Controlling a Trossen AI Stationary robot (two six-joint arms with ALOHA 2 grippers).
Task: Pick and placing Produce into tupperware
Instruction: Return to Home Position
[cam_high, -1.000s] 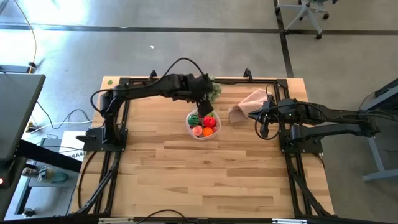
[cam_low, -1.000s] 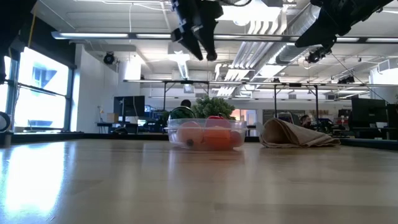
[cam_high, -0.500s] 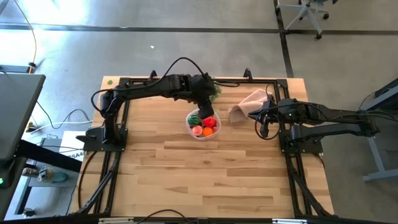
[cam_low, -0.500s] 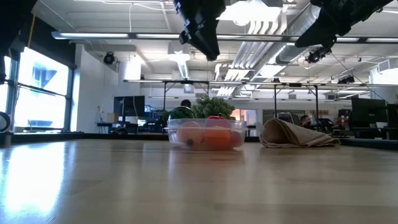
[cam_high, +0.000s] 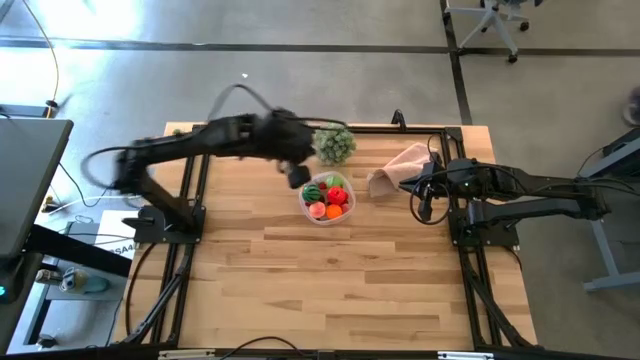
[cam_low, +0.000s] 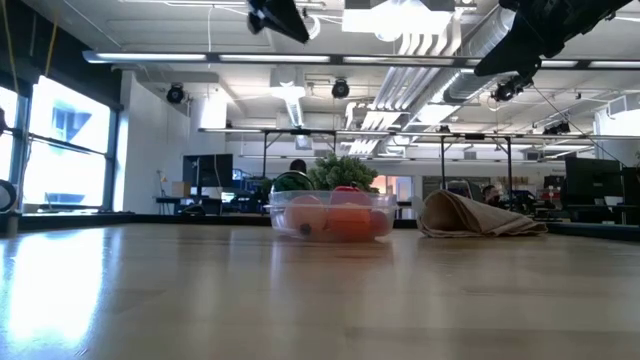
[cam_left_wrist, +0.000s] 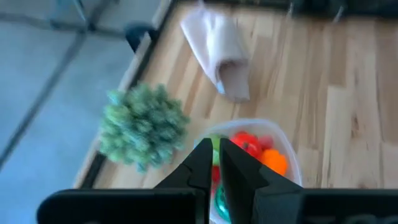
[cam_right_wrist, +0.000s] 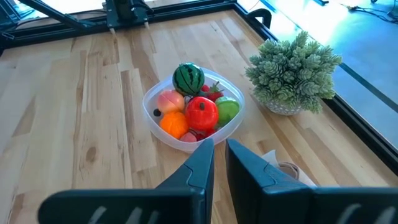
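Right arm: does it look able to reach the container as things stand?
Probably yes: the right gripper faces the open container, the cloth lies beside that path, and the left gripper is off its far side.

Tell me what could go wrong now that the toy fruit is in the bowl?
The produce is heaped above the rim of the tupperware, so a bump could roll a piece out. The left end effector hangs close beside the tupperware and the leafy ball; if it swung low, it might knock either. The right end effector waits by the pink cloth.
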